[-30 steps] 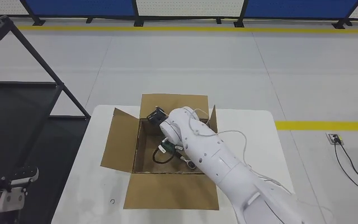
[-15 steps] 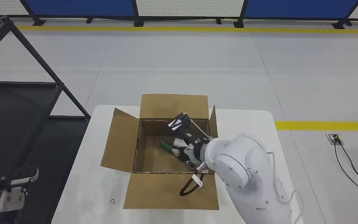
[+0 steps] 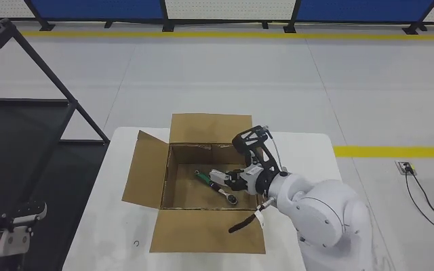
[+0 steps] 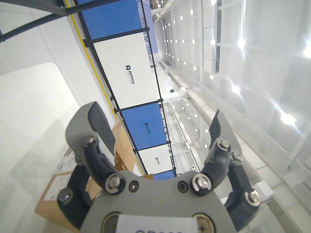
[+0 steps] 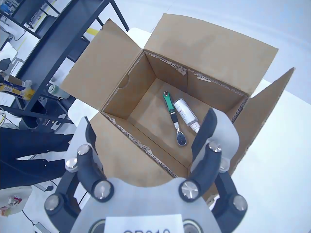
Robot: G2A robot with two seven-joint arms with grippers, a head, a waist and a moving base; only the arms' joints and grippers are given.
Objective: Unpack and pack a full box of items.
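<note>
Box is set on the table with its flaps opened out. Two things are seen on its floor, in the right half: a wrench with a green handle and a white tube.

From the top view, the wrench is laid on a slant. Its green end is pointed to the far left and its metal head to the near right, close to the near wall. The tube is laid along the same slant, just beside the wrench on the right. It cannot be told if the two are touching.

Above them, the right claw is held high over the box and pointed nearly level out over it. Its fingers are spread wide and nothing is held. Both things are found below it and a little ahead. The gap between the fingers is lined up nearly across the wrench, not along it, but the claw would have to be tipped well down before a grab.

Farther out, the left claw is also spread wide with nothing in it. It is tipped up at the ceiling, with the box off to one side of it.

So the right arm is judged to be the nearer one, and it has just let go and is backing away from the box, with both things left inside. Care would be called for in any new grab, since the tube is packed so close to the wrench. A finger could be set down on the wrong one, or both could be pinched at once.
</note>
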